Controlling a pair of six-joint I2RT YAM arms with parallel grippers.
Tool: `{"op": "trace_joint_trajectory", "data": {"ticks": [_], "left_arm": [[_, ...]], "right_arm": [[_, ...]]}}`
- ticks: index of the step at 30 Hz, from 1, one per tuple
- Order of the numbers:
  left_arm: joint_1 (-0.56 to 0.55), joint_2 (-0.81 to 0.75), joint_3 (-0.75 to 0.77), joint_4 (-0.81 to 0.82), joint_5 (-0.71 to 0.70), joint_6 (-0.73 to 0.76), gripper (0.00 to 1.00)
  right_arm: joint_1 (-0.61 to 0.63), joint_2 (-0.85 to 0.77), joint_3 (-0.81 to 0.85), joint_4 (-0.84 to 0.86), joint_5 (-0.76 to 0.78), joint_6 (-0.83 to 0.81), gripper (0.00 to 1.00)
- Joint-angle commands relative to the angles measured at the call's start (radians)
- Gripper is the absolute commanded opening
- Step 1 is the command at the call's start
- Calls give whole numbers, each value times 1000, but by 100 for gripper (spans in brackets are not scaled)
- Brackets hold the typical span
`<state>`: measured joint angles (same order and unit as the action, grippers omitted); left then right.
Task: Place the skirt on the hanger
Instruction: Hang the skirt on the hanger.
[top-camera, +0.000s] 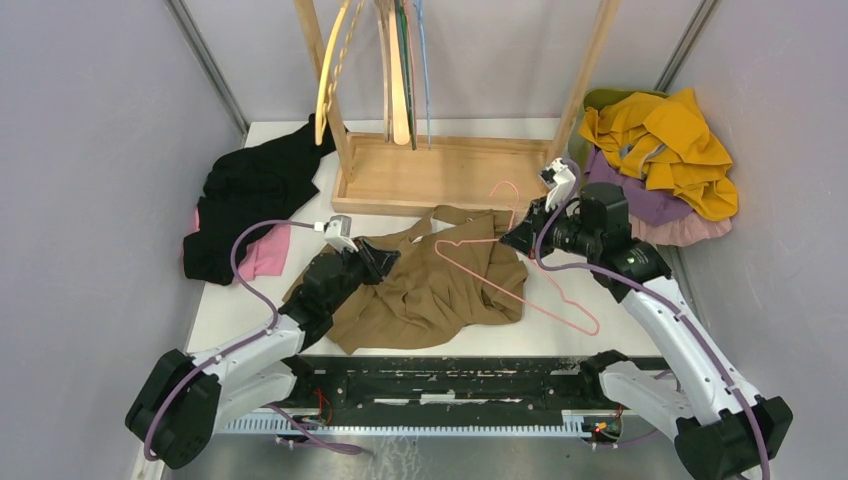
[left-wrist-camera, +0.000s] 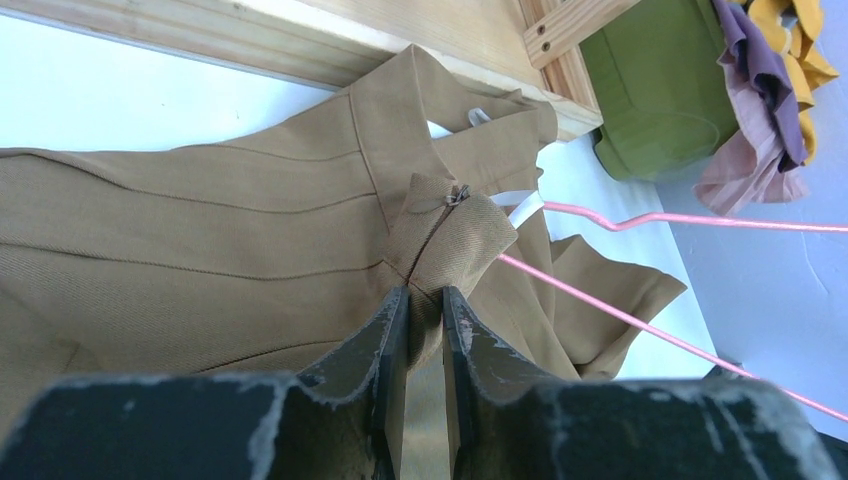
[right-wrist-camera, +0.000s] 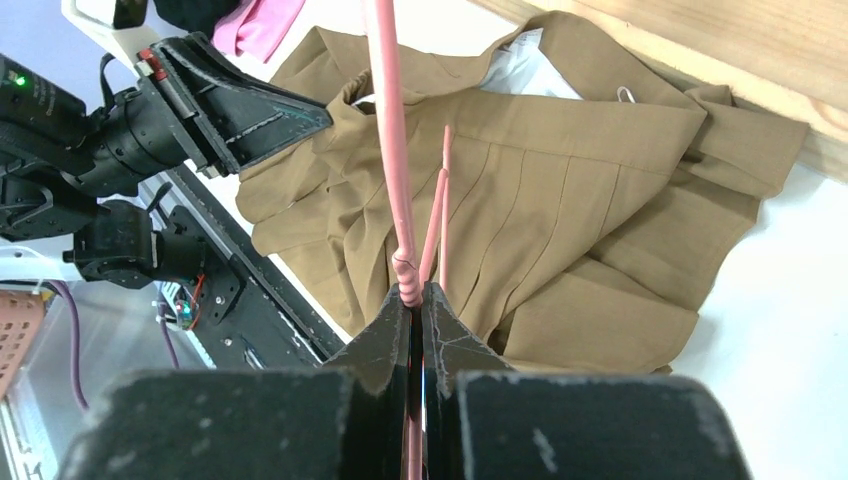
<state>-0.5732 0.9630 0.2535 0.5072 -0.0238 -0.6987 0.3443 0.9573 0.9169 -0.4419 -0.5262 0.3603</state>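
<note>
Left gripper (left-wrist-camera: 425, 295) pinches a fold at the waistband of the brown pleated fabric skirt (top-camera: 430, 290), fingers nearly together on the cloth. Right gripper (right-wrist-camera: 412, 290) is closed tight on the neck of the thin pink wire hanger (right-wrist-camera: 390, 120). The skirt lies crumpled on the white table (top-camera: 232, 300), near the wooden rack base (top-camera: 440, 172); the hanger crosses over its right part.

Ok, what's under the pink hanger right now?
Mostly the brown skirt; the right corner of the hanger is over bare white table. Anything beneath the skirt is covered, unseen.
</note>
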Motion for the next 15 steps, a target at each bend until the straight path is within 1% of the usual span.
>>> {"op": "trace_joint_trajectory", "data": {"ticks": [1,4,12,15], "left_arm": [[3,31,47,10,43,34,25],[3,61,69,1,64,40,25],[3,121,120,4,81,44,25],[3,135,128,14,87,44,25]], "right_arm": [[33,-48,51,32,56,-57,1],[54,-69,47,63,59,-72,1],[83,-60,54,58,0,-77,1],[85,-59,54,55,2,-74,1]]}}
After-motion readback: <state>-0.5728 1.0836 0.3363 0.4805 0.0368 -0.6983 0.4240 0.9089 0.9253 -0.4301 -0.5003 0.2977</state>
